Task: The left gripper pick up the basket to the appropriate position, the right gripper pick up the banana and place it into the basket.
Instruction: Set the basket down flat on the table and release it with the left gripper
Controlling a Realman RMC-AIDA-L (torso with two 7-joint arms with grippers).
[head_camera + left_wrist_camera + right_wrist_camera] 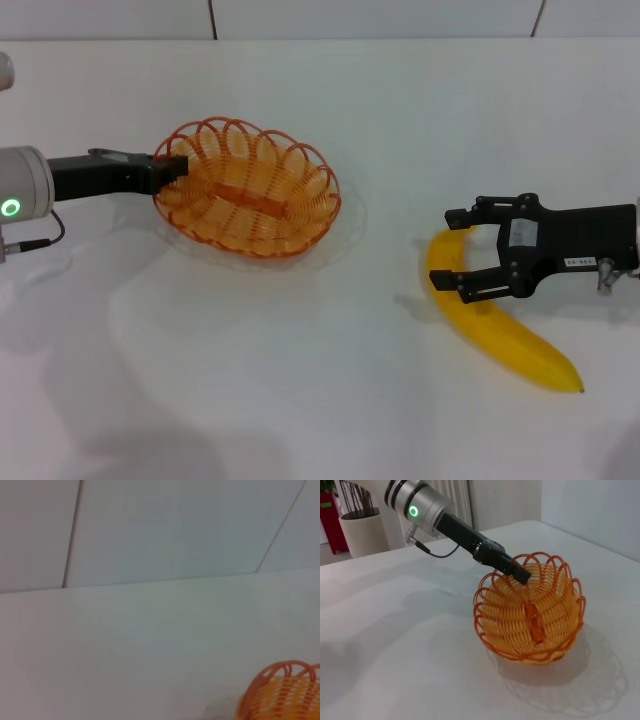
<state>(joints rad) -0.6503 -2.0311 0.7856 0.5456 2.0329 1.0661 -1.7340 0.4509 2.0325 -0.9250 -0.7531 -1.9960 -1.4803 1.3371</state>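
Note:
The orange wire basket point(248, 190) hangs tilted a little above the white table, its shadow beneath it. My left gripper point(175, 168) is shut on the basket's left rim. The right wrist view shows this grip point(516, 572) on the basket point(535, 615). A part of the basket's rim point(285, 692) shows in the left wrist view. The yellow banana point(495, 335) lies on the table at the right. My right gripper point(456, 250) is open, with its jaws on either side of the banana's upper end.
The white table point(300, 380) runs to a white wall at the back. A potted plant point(362, 527) stands beyond the table's far side in the right wrist view.

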